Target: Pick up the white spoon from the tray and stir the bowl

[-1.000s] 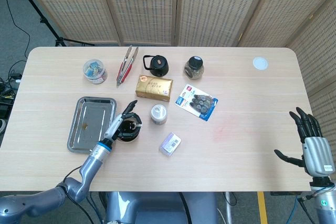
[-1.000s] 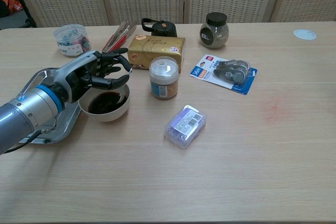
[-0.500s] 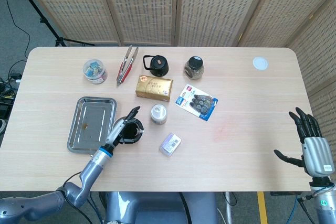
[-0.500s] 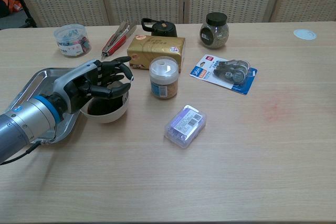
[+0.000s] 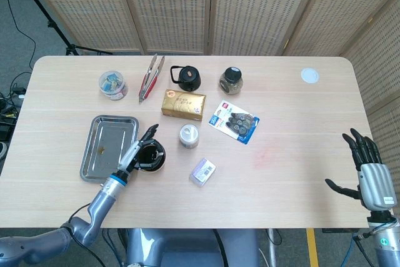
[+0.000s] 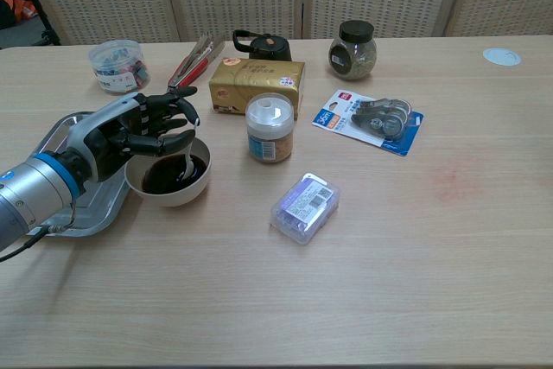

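A white bowl (image 6: 170, 181) of dark liquid stands just right of the metal tray (image 6: 54, 137); from above, the bowl (image 5: 153, 157) sits beside the tray (image 5: 109, 147). My left hand (image 6: 130, 131) hovers over the bowl's left rim and pinches the white spoon (image 6: 187, 164), whose lower end dips into the liquid. In the head view the left hand (image 5: 134, 154) covers the bowl's left side and the spoon is hard to make out. My right hand (image 5: 369, 176) hangs off the table's right edge, fingers spread and holding nothing.
A white-lidded jar (image 6: 270, 127) and a gold box (image 6: 257, 84) stand close to the right of the bowl and behind it. A clear box (image 6: 304, 206), a blister pack (image 6: 370, 121), tongs (image 6: 192, 62), a teapot (image 6: 263, 45), a plastic tub (image 6: 117, 65) and a dark jar (image 6: 352, 49) lie around.
My left hand has shifted left across the bowl with the spoon, uncovering more of the dark liquid. The right hand has barely moved.
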Controlling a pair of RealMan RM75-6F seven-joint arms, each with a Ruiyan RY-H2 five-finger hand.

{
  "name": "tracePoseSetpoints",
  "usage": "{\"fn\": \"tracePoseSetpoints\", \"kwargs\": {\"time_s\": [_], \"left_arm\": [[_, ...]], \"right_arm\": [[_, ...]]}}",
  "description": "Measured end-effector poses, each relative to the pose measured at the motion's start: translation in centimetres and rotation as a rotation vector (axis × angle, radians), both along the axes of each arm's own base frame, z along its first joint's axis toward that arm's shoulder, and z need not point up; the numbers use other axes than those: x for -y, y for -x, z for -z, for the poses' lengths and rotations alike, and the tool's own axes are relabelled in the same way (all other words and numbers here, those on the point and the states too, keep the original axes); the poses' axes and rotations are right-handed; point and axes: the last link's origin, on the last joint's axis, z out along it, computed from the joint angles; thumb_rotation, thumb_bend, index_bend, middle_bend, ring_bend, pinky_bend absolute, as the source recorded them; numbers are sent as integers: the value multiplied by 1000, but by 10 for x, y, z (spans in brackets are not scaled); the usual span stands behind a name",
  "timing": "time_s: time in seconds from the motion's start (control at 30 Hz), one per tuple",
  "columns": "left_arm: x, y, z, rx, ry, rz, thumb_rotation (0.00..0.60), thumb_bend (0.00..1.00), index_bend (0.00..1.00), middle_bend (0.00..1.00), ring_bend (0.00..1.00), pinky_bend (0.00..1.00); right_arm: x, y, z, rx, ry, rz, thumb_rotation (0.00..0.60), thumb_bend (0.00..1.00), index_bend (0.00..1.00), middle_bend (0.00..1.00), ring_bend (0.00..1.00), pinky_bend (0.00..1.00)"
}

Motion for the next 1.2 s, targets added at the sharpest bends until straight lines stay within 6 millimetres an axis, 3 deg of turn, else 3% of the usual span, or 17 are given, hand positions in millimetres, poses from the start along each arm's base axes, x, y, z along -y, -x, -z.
{"fn": "tracePoseSetpoints", "kwargs": {"time_s": [0.27, 0.47, 0.73, 1.2], "left_arm": [[-2, 3, -3, 2, -16, -5, 600, 446, 648, 0, 0, 0], [-5, -8, 0, 6, -23, 14, 600, 446, 648, 0, 0, 0], [7, -15, 5, 15, 24, 41, 600, 446, 647, 0, 0, 0], [19, 5, -10, 34, 20, 12, 600, 456, 647, 0, 0, 0]], "right_arm": [[0, 0, -1, 3, 0, -1, 600, 0, 3, 0, 0, 0], [0, 0, 0, 1, 0, 0, 600, 0, 3, 0, 0, 0], [0, 0, 0, -2, -2, 0, 600, 0, 3, 0, 0, 0], [-1, -1, 2, -4, -4, -4, 600, 0, 3, 0, 0, 0]]}}
